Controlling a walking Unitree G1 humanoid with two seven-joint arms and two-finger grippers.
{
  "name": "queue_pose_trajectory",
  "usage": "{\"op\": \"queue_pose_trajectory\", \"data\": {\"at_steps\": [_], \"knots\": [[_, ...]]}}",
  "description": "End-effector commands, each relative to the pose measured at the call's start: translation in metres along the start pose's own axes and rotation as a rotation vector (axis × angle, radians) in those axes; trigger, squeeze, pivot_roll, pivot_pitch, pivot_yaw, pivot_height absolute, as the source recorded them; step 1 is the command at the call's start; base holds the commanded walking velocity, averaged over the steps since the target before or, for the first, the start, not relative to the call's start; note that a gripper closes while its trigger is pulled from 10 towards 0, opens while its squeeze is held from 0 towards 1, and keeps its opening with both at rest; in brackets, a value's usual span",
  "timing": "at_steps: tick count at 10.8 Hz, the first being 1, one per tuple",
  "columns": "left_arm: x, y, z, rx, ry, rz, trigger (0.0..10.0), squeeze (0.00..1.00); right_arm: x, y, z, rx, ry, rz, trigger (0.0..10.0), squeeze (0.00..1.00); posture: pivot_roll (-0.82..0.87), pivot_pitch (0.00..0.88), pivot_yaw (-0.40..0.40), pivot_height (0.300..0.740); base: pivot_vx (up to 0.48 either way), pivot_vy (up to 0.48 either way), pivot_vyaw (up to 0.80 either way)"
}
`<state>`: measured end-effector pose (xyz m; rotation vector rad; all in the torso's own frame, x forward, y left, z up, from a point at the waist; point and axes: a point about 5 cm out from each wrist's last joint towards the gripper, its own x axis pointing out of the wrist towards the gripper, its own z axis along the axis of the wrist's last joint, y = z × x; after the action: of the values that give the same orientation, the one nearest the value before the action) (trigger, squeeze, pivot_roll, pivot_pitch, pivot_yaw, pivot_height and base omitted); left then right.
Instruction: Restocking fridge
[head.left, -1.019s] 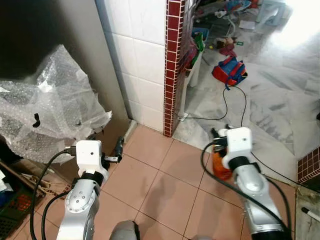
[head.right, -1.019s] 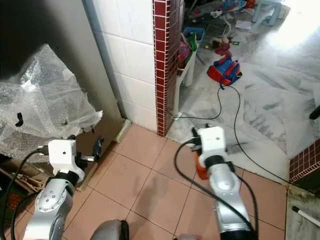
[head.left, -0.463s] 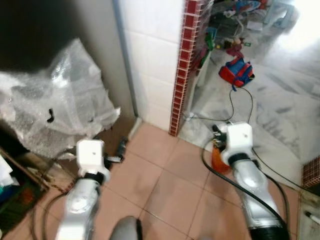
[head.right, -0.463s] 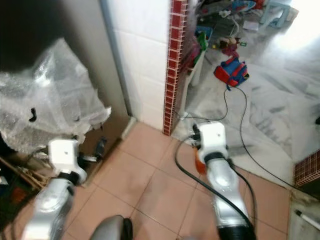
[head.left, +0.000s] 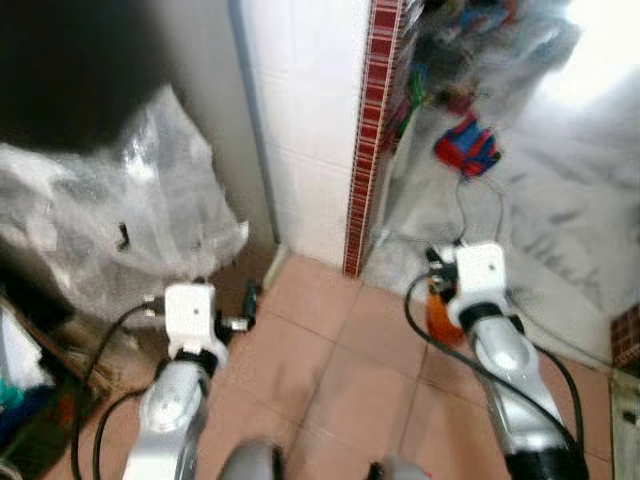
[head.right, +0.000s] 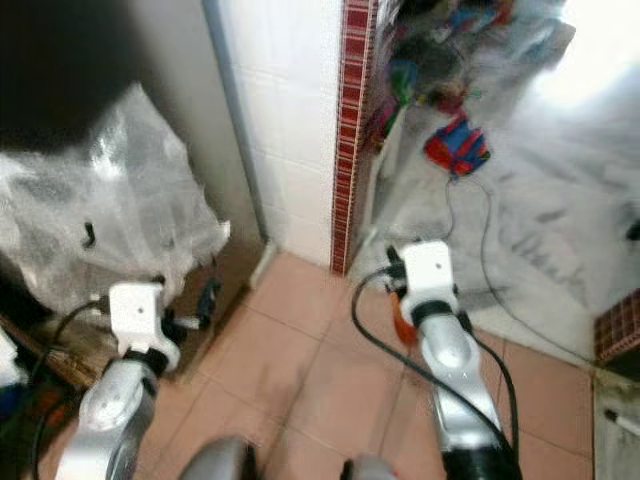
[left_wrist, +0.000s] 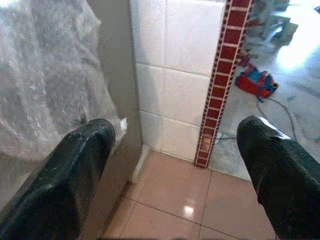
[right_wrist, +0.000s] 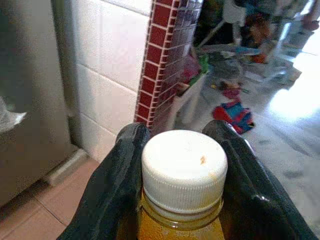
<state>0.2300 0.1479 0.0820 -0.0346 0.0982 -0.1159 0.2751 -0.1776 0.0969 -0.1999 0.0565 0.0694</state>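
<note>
**Q:** What were your grippers doing?

**A:** Your left gripper (left_wrist: 172, 165) had its fingers spread wide with nothing between them; bubble wrap (left_wrist: 45, 75) lay beyond one fingertip. Your right gripper (right_wrist: 180, 165) was clamped on the juice bottle (right_wrist: 181, 200), white cap (right_wrist: 184, 167) snug between both fingers, red brick column (right_wrist: 162, 60) ahead.

I see a bottle (right_wrist: 180, 200) of orange liquid with a white cap, upright, clamped between the right gripper's (right_wrist: 180, 150) jaws above the tiled floor.
</note>
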Motion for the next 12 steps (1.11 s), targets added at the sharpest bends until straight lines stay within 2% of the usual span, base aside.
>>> {"op": "queue_pose_trajectory", "data": {"at_steps": [1, 5, 12], "knots": [[-0.0006, 0.0085, 0.0, 0.015, 0.012, 0.029, 10.0, 0.0, 0.0049, 0.0091, 0.0125, 0.013, -0.055, 0.034, 10.0, 0.0, 0.06, 0.065, -0.013, 0.74, 0.0, 0.48, 0.0], [0.0033, 0.0109, 0.0002, 0.015, 0.013, 0.051, 10.0, 0.0, 0.0067, 0.0168, 0.0141, 0.014, -0.072, 0.066, 10.0, 0.0, 0.06, 0.061, -0.01, 0.74, 0.0, 0.478, 0.0], [0.004, 0.0121, -0.0002, 0.018, 0.016, 0.064, 10.0, 0.0, 0.0081, 0.0177, 0.0155, -0.009, -0.085, 0.082, 10.0, 0.0, 0.06, 0.061, -0.009, 0.74, 0.0, 0.476, 0.0]]}}
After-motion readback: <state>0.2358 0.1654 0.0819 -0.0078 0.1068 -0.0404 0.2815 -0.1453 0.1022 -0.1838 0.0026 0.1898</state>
